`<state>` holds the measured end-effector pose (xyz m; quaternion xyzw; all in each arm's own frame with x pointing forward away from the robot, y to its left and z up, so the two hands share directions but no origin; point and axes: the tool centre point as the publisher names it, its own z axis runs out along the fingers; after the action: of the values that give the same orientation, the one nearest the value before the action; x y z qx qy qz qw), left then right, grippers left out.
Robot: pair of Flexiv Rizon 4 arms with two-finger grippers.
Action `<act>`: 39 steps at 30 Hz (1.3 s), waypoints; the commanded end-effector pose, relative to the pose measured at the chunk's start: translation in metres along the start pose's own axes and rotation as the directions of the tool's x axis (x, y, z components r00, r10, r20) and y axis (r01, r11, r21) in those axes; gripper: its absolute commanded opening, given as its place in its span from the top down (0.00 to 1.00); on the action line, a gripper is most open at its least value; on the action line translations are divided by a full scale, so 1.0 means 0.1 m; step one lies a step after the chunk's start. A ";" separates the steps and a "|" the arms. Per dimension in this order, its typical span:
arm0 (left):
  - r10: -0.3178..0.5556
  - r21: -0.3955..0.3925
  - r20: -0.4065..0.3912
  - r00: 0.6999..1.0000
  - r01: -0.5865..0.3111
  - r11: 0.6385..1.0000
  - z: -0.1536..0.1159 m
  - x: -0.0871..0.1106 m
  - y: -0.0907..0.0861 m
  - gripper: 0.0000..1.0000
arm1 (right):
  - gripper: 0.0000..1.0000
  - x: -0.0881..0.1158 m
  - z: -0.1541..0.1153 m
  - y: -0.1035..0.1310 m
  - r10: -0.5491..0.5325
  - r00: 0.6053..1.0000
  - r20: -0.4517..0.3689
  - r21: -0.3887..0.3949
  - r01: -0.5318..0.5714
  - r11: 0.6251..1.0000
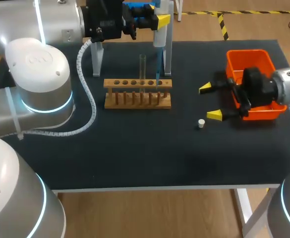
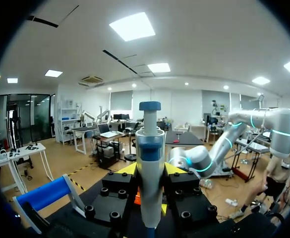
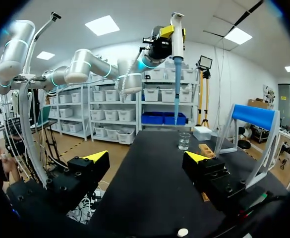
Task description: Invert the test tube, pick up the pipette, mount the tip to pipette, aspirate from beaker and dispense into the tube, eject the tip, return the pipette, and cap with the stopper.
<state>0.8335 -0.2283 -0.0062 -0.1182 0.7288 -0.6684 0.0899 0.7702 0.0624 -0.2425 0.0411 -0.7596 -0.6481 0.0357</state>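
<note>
The left end effector (image 2: 150,171) is pinching the pipette (image 1: 159,37), its mounted blue tip (image 1: 157,74) hanging just right of the upright test tube (image 1: 142,67) in the rack (image 1: 137,99); dispensing, ejecting and returning seem outstanding. Rightward, the stopper (image 1: 201,123) is lying unused on the counter (image 1: 135,148) near the spread right end effector (image 1: 209,101).

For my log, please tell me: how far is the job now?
Done: test tube stands upright in the rack; tip mounted. In hand: left gripper holds the pipette above the rack. Left: liquid transfer unclear; ejecting, returning, capping; stopper lies on the table.
</note>
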 end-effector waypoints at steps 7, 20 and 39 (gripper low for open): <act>0.001 0.006 -0.002 1.000 -0.001 1.000 -0.01 0.00 0.01 1.00 | 0.00 0.05 -0.01 0.02 0.000 1.000 0.008 0.004 0.000 1.000; 0.001 0.006 -0.002 1.000 -0.001 1.000 -0.01 0.00 0.01 1.00 | 0.00 0.05 -0.01 0.02 0.000 1.000 0.008 0.004 0.000 1.000; 0.038 0.026 0.194 0.980 -0.044 0.999 -1.26 -0.70 0.41 1.00 | 0.00 0.05 -0.01 0.02 0.000 1.000 0.008 0.004 0.000 1.000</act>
<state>0.8791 -0.1314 -0.0313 -0.1731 0.7144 -0.6543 0.1775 0.7668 0.0618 -0.2411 0.0390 -0.7604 -0.6474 0.0328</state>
